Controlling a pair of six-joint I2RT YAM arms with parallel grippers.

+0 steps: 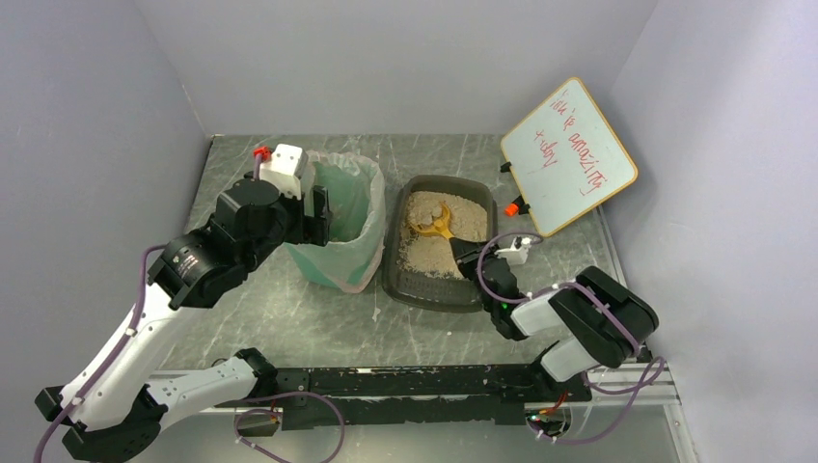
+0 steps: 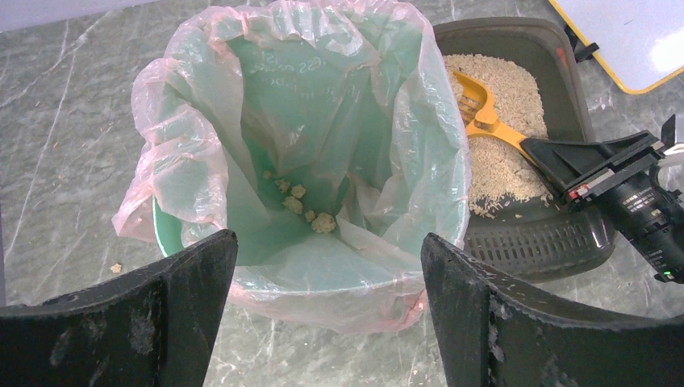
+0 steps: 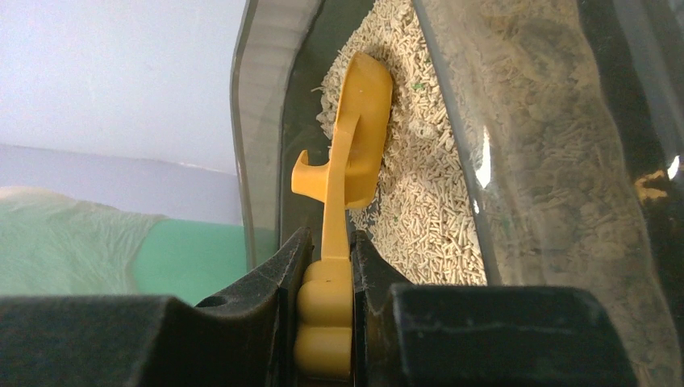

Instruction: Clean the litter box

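The dark grey litter box (image 1: 405,285) with beige litter stands mid-table, right of the green bin (image 1: 347,231). It also shows in the left wrist view (image 2: 548,242) and the right wrist view (image 3: 262,121). My right gripper (image 1: 470,253) is shut on the handle of the orange scoop (image 1: 429,225), whose head rests on the litter with pale clumps in it. The right wrist view shows the jaws (image 3: 327,274) clamped on the scoop (image 3: 363,121). My left gripper (image 1: 316,214) is open and empty at the bin's left rim (image 2: 327,266).
The bin's clear bag liner (image 2: 323,145) holds a few pale clumps (image 2: 310,214) at its bottom. A whiteboard (image 1: 569,154) leans at the back right, close to the litter box's far corner. Grey walls close in on three sides.
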